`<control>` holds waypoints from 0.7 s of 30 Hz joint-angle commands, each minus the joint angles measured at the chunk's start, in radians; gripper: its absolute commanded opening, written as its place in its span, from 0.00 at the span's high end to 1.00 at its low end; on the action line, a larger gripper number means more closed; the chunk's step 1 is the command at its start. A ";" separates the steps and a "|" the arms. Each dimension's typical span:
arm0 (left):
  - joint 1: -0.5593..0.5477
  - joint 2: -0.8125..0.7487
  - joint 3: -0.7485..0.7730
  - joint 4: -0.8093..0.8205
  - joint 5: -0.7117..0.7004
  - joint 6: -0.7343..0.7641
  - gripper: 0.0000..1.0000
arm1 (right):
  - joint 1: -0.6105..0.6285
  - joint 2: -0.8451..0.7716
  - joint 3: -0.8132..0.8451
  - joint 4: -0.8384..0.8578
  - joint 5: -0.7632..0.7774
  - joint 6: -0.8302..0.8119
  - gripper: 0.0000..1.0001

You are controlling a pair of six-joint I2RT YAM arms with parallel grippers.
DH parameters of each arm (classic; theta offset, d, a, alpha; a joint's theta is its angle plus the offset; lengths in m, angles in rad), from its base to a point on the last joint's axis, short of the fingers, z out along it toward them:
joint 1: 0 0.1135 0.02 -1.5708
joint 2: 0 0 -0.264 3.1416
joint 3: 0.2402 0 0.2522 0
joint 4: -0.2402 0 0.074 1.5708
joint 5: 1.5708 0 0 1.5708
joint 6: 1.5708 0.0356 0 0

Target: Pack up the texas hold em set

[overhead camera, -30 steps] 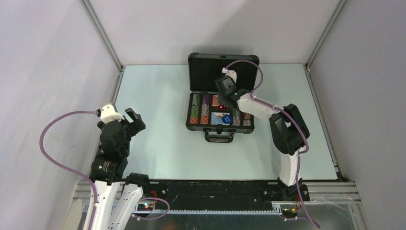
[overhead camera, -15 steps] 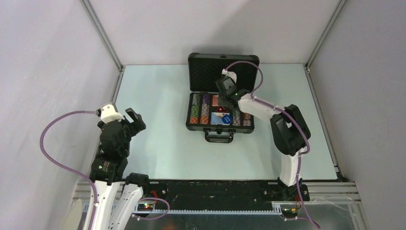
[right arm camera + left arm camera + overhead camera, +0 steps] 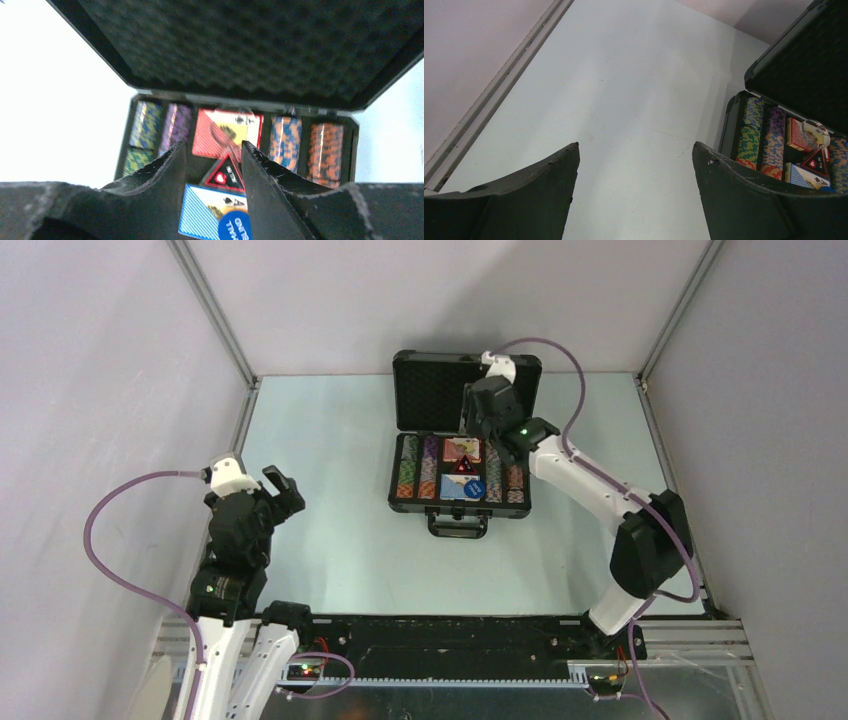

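The black briefcase [image 3: 396, 490] lies open mid-table with its foam lid [image 3: 430, 390] upright. Inside are rows of multicoloured chips [image 3: 408, 475], a red-patterned card deck [image 3: 220, 135] with a clear button [image 3: 816, 133] on it, a dark triangular marker [image 3: 227, 175], and a blue deck [image 3: 205, 212] carrying a blue button [image 3: 237, 229]. My right gripper [image 3: 213, 150] hovers over the case's back half, open, nothing between its fingers. My left gripper [image 3: 635, 147] hangs open over bare table, well left of the case.
The case handle [image 3: 458, 526] points toward the arm bases. Metal rails [image 3: 245, 410] and grey walls close in the light table [image 3: 330, 510] on the left, back and right.
The right gripper has drawn back and up toward the lid, and its jaws have spread. The red deck now shows uncovered. The left arm has not moved.
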 commanded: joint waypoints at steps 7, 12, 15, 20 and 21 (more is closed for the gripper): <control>-0.004 -0.003 -0.007 0.029 0.005 0.022 0.12 | -0.077 0.093 0.377 -0.027 0.064 -0.102 0.46; -0.004 -0.001 -0.006 0.029 0.005 0.022 0.12 | -0.098 0.243 0.647 -0.082 0.058 -0.124 0.46; -0.004 0.000 -0.006 0.029 0.006 0.023 0.12 | -0.110 0.322 0.758 -0.103 0.054 -0.131 0.46; -0.005 -0.001 -0.006 0.029 0.007 0.023 0.12 | -0.152 0.547 1.048 -0.223 -0.001 -0.119 0.49; -0.006 -0.001 -0.007 0.030 0.007 0.023 0.12 | -0.163 0.569 1.077 -0.259 -0.009 -0.105 0.50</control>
